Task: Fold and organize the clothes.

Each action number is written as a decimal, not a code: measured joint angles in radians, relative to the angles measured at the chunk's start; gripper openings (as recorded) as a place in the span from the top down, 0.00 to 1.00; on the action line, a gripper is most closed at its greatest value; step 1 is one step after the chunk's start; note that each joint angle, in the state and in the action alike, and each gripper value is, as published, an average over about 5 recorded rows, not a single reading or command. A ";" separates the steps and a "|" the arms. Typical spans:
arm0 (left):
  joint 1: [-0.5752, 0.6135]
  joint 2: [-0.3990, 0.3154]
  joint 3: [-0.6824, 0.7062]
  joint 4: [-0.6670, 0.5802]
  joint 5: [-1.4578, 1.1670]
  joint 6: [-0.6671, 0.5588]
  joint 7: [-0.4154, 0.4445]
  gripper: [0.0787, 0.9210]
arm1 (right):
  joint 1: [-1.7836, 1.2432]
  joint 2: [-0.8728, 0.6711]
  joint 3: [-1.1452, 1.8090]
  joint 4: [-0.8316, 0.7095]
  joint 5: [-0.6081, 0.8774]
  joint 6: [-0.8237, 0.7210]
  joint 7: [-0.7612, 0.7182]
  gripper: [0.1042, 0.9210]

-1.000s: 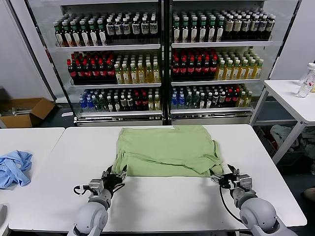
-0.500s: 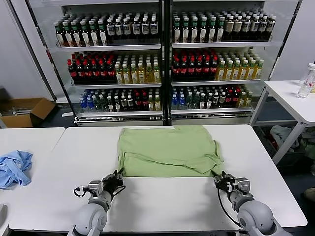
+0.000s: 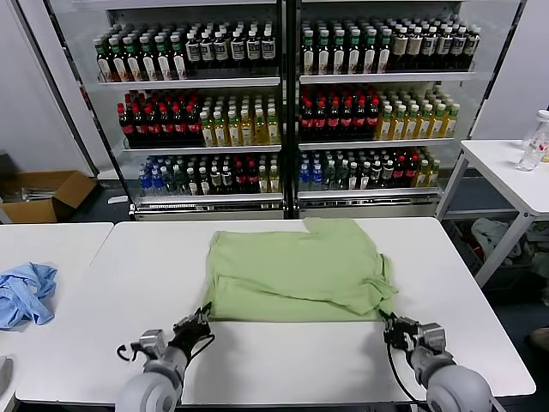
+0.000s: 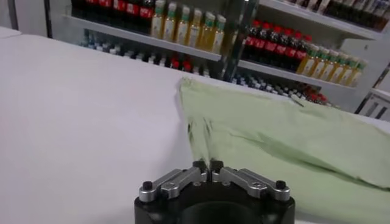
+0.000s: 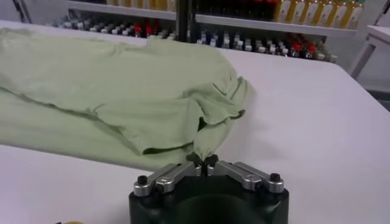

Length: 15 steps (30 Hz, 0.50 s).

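Observation:
The light green shirt (image 3: 296, 270) lies folded on the middle of the white table (image 3: 283, 360). My left gripper (image 3: 202, 319) is shut on the shirt's near left corner. My right gripper (image 3: 389, 324) is shut on its near right corner. In the left wrist view the shirt (image 4: 280, 131) runs from the closed left gripper (image 4: 208, 165) out across the table. In the right wrist view the shirt (image 5: 116, 91) tapers into a pinched point held by the right gripper (image 5: 202, 161). Collar, buttons and chest print are hidden.
A light blue garment (image 3: 24, 292) lies on the neighbouring table at the left. Drink coolers (image 3: 283, 103) full of bottles stand behind the table. Another white table (image 3: 510, 172) with a bottle is at the right. A cardboard box (image 3: 47, 193) sits on the floor at the left.
Both grippers have drawn back toward the table's near edge, pulling the shirt's near hem with them. The shirt has slid nearer and its far edge has rumpled.

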 measured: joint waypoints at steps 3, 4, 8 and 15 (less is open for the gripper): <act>0.068 -0.007 -0.023 -0.062 0.004 0.000 -0.003 0.98 | -0.076 -0.006 0.034 0.054 -0.024 -0.002 0.002 0.97; 0.093 -0.009 -0.031 -0.085 0.008 0.000 -0.004 0.98 | -0.102 -0.008 0.045 0.073 -0.032 -0.003 0.003 0.97; 0.195 -0.018 -0.059 -0.171 0.034 0.001 -0.010 0.98 | -0.198 -0.012 0.089 0.142 -0.065 -0.010 0.004 0.94; 0.360 -0.025 -0.094 -0.304 0.098 0.007 -0.015 0.95 | -0.290 -0.028 0.166 0.242 -0.092 -0.009 0.007 0.73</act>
